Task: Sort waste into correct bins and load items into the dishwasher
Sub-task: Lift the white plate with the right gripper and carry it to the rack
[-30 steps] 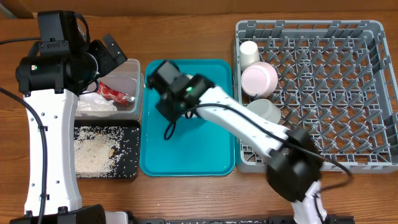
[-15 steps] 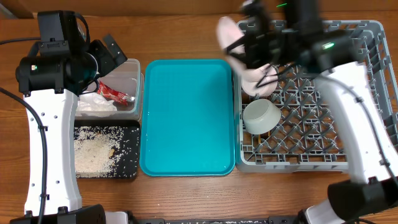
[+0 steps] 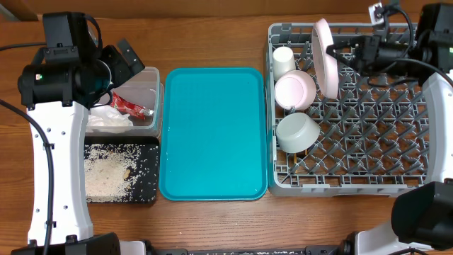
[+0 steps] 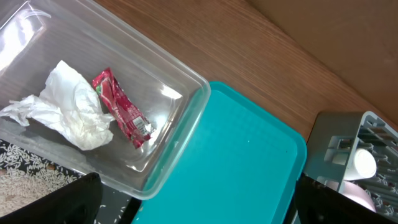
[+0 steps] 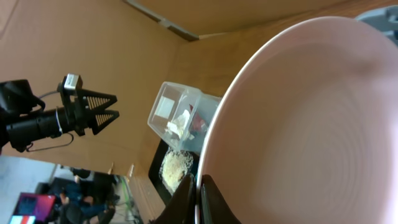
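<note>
My right gripper (image 3: 347,51) is shut on the rim of the round pink-white plate (image 3: 325,57), holding it on edge over the back of the grey dish rack (image 3: 425,106); the plate fills the right wrist view (image 5: 311,124). In the rack sit the small white cup (image 3: 284,60), the pale pink bowl (image 3: 296,90) and the grey-green bowl (image 3: 297,132). The red wrapper (image 4: 121,109) and white napkin (image 4: 71,109) lie in the clear tub (image 3: 148,106). Rice (image 3: 110,173) lies in the black tray (image 3: 148,188). My left gripper (image 4: 193,202) is open and empty above the tub's corner. The chopsticks are out of view.
The teal serving tray (image 3: 214,131) lies between the bins and the rack. The left arm (image 3: 56,142) stands over the table's left side. The right arm (image 3: 432,92) reaches across the rack's right edge.
My right arm swung from the teal tray to the rack, carrying the plate, and now holds it on edge over the rack's back rows. The left arm has not moved.
</note>
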You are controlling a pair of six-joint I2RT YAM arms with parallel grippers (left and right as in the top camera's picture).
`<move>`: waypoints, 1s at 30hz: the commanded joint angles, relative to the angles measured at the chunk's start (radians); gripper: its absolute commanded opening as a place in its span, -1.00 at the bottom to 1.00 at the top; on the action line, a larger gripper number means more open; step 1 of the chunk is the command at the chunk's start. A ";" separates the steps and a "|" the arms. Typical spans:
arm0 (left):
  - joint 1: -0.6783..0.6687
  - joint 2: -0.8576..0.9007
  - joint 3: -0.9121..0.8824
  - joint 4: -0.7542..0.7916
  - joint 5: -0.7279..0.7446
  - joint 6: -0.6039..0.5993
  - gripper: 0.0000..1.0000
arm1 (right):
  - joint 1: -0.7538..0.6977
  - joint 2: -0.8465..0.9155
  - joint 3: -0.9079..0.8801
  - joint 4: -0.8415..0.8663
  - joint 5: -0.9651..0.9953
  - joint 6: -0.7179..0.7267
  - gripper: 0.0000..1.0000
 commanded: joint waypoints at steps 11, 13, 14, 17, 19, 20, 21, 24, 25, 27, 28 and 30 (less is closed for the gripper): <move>0.002 -0.013 0.019 0.002 0.007 0.013 1.00 | -0.069 -0.010 -0.091 0.083 -0.050 -0.014 -0.92; 0.002 -0.013 0.019 0.002 0.007 0.013 1.00 | -0.069 -0.007 -0.091 0.083 -0.050 -0.014 -0.92; 0.002 -0.013 0.019 0.002 0.007 0.013 1.00 | -0.069 -0.005 -0.091 0.083 -0.050 -0.014 -0.92; 0.002 -0.013 0.019 0.002 0.007 0.013 1.00 | -0.068 0.003 -0.091 0.083 -0.049 -0.014 -0.92; 0.002 -0.013 0.019 0.002 0.007 0.013 1.00 | -0.068 0.009 -0.091 0.083 -0.049 -0.014 -0.92; 0.002 -0.013 0.019 0.002 0.007 0.013 1.00 | -0.068 0.013 -0.091 0.083 -0.049 -0.014 -0.92; 0.002 -0.013 0.019 0.002 0.007 0.013 1.00 | -0.068 0.018 -0.091 0.083 -0.049 -0.014 -0.92; 0.002 -0.013 0.019 0.002 0.007 0.013 1.00 | -0.067 0.036 -0.091 0.082 -0.050 -0.014 -0.92; 0.002 -0.013 0.019 0.002 0.007 0.013 1.00 | -0.066 0.044 -0.091 0.081 -0.050 -0.014 -0.92; 0.002 -0.013 0.019 0.002 0.007 0.013 1.00 | -0.066 0.056 -0.091 0.079 -0.050 -0.014 -0.92; 0.002 -0.013 0.019 0.002 0.007 0.013 1.00 | -0.067 0.061 -0.091 0.079 -0.050 -0.014 -0.92; 0.002 -0.013 0.019 0.002 0.007 0.013 1.00 | -0.067 0.066 -0.091 0.080 -0.050 -0.014 -0.92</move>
